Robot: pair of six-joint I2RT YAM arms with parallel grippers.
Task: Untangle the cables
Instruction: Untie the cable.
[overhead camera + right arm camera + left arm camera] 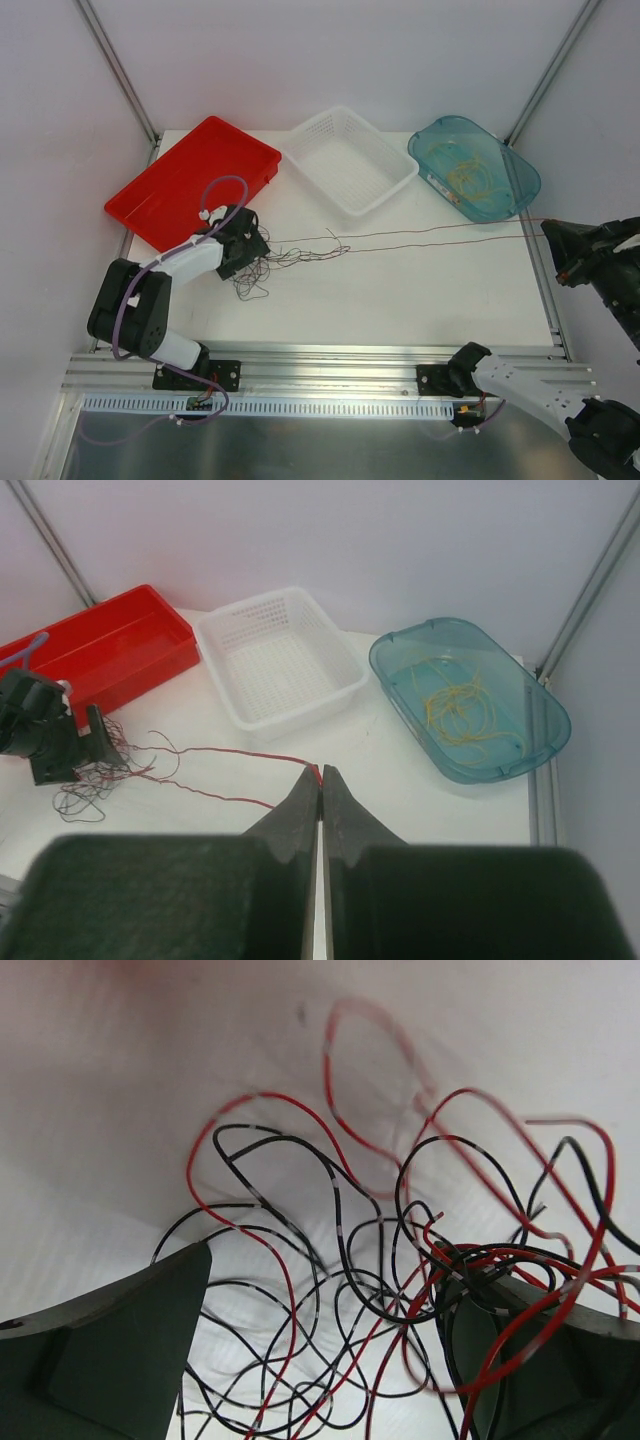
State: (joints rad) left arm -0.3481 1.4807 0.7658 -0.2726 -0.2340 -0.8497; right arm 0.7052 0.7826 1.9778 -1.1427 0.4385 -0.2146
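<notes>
While the right gripper (320, 778), far right, is clamped on what seems one taut red cable (240, 751), the left gripper (325, 1255) gapes wide over the red-and-black tangle (340, 1230).

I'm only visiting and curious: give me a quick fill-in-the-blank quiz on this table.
The cables in the teal bin are ____.
The basket between red tray and teal bin is ____.
The right gripper is shut on a ____ cable.
The left gripper stands ____ over the tangle.
Missing: yellow; white; red; open.
</notes>
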